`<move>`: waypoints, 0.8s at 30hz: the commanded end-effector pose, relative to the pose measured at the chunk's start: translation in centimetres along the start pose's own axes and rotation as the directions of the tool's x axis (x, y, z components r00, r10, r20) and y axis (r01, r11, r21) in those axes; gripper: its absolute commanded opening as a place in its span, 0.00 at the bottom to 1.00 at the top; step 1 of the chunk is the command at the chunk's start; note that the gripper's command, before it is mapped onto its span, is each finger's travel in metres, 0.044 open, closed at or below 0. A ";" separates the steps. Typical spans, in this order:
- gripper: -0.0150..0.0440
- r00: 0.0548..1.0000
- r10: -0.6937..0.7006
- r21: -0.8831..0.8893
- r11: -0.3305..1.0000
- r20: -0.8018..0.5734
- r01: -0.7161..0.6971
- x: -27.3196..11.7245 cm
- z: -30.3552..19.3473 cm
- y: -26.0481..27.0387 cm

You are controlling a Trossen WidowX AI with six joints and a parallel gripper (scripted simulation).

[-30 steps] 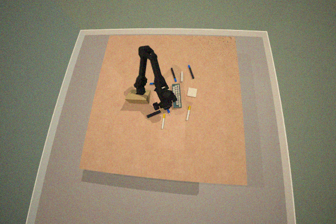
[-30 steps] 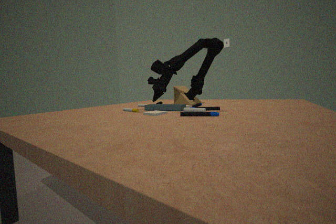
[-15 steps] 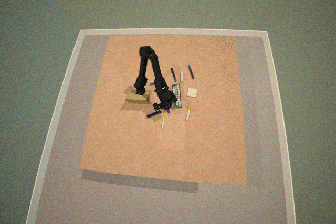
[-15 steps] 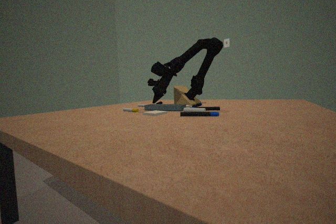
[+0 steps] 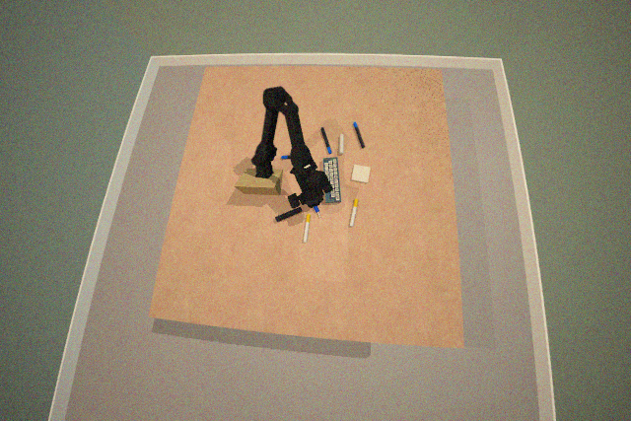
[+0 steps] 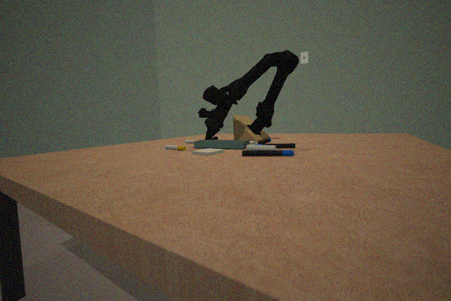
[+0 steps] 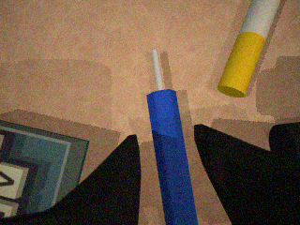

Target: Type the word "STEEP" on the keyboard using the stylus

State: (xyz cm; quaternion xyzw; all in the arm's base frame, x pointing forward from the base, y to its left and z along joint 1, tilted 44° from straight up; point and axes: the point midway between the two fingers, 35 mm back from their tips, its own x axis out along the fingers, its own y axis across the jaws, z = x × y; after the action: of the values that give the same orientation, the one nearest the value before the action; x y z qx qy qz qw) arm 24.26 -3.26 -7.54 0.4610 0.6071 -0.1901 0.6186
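Observation:
The stylus [image 5: 316, 209] [image 7: 172, 164] has a blue body and a thin pale tip. It lies on the desk beyond the near end of the keyboard [image 5: 333, 179] [image 6: 220, 144] [image 7: 55, 152]. My gripper [image 6: 211, 139] [image 7: 165, 137] is open and low over the desk. In the wrist view its black fingers stand on either side of the blue body, with a gap on each side. The stylus's rear end is out of the wrist view. The keyboard is teal with pale letter keys; only its corner shows at the lower left of the wrist view.
A white marker with a yellow end [image 5: 306, 230] [image 7: 244, 63] lies close to the stylus. A black cylinder [image 5: 288, 214] lies on the other side. Another yellow-ended marker [image 5: 353, 212], a pale square block [image 5: 361, 173] [image 6: 208, 151] and several pens lie around the keyboard.

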 end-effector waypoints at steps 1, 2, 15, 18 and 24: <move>0.51 1.000 -0.006 0.005 1.000 -0.002 0.006 0.3 -0.3 -0.2; 0.51 1.000 -0.006 0.005 1.000 -0.002 0.006 0.4 -0.3 -0.2; 0.51 1.000 -0.006 0.005 1.000 -0.002 0.006 1.1 -0.7 -0.2; 0.46 1.000 -0.001 0.000 1.000 -0.003 0.001 0.9 -0.6 0.0; 0.26 1.000 -0.001 0.000 1.000 -0.003 0.001 0.9 -0.6 0.0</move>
State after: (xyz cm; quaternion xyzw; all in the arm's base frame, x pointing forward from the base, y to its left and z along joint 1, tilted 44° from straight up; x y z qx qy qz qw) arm 24.00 -2.49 -8.36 0.4604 0.6087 -0.1907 0.6173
